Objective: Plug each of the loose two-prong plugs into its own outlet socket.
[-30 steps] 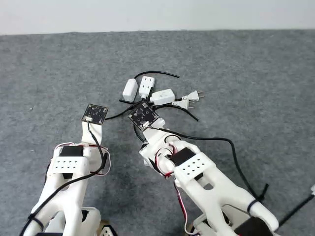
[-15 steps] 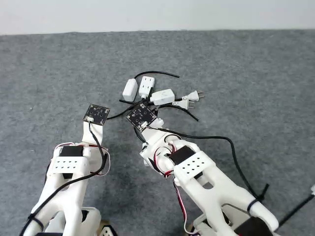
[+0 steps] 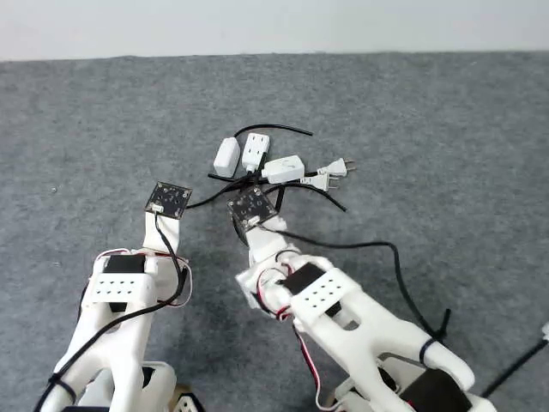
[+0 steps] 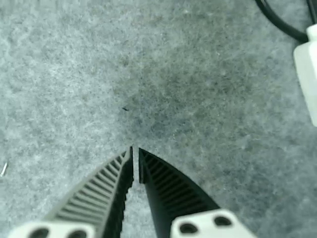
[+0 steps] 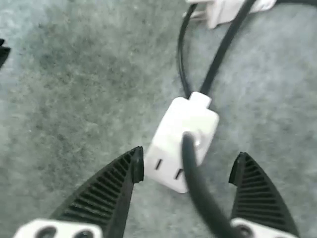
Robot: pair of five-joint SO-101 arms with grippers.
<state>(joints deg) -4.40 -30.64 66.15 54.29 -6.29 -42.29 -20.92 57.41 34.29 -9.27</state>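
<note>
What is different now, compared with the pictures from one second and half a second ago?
The right arm shifted a little leftward in the high view, and its wrist drew slightly back toward its base. The right gripper stands open on both sides of a white outlet socket, not closed on it. Nothing was taken or let go. The left gripper, shut, and the loose plug kept their places.
</note>
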